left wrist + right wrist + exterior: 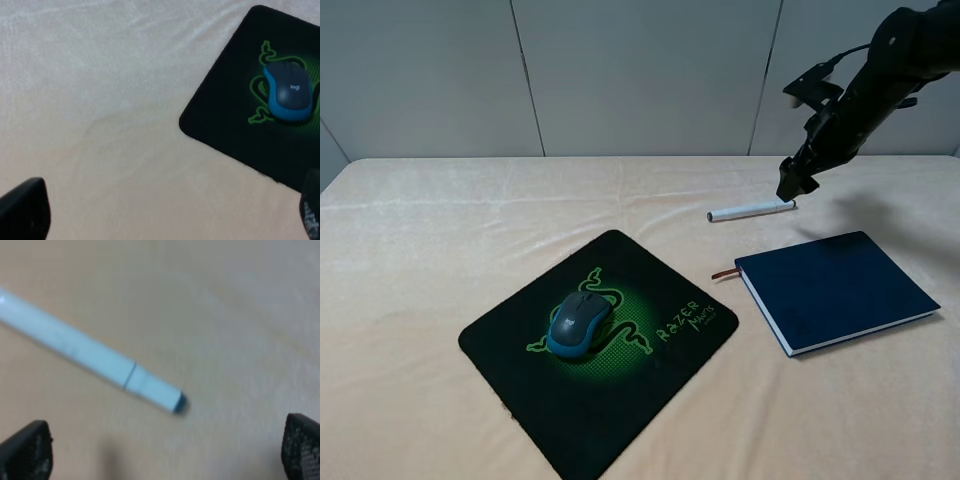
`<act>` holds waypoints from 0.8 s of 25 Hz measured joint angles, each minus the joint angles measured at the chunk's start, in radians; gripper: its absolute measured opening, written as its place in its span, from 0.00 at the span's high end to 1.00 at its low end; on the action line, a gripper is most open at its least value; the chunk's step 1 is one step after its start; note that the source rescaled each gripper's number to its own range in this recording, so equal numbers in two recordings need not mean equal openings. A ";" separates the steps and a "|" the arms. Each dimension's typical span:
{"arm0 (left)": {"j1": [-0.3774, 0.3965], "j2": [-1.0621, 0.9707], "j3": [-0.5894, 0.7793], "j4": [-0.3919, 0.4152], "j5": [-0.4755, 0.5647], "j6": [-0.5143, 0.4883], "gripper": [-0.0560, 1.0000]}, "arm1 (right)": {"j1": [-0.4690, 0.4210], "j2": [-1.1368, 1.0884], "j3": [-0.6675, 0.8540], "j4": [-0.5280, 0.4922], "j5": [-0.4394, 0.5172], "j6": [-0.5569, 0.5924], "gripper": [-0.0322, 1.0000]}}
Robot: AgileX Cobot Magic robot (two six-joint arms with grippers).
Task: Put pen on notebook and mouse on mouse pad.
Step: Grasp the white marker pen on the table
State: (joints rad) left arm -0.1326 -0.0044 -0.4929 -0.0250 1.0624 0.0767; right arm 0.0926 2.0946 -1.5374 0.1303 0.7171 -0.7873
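The white pen (751, 210) lies on the cloth behind the navy notebook (835, 289), apart from it. My right gripper (794, 186) hovers just above the pen's right end, open; in the right wrist view the pen (90, 354) lies between and beyond the two spread fingertips (25, 450), untouched. The grey and teal mouse (578, 323) sits on the black mouse pad (620, 390), over the green logo. In the left wrist view the mouse (290, 92) and mouse pad (225, 115) show off to one side; my left gripper (165, 215) is open and holds nothing. The left arm is out of the high view.
A cream cloth (440, 250) covers the whole table. A grey panelled wall (640, 70) stands behind it. The notebook's reddish ribbon (724, 272) sticks out toward the mouse pad.
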 joint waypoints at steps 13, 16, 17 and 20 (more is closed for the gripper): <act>0.000 0.000 0.000 0.000 0.000 0.001 0.00 | 0.018 0.089 -0.055 0.021 0.014 -0.015 0.00; 0.000 0.000 0.000 0.000 0.000 0.001 0.00 | 0.032 0.105 -0.055 0.032 0.013 -0.037 0.00; 0.000 0.000 0.000 0.000 0.000 0.001 0.00 | 0.038 0.112 -0.055 0.035 0.011 -0.044 0.00; 0.000 0.000 0.000 0.000 0.000 0.001 0.00 | 0.050 0.130 -0.055 0.049 0.006 -0.054 0.00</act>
State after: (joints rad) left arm -0.1326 -0.0044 -0.4929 -0.0250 1.0624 0.0775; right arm 0.1422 2.2250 -1.5927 0.1789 0.7228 -0.8410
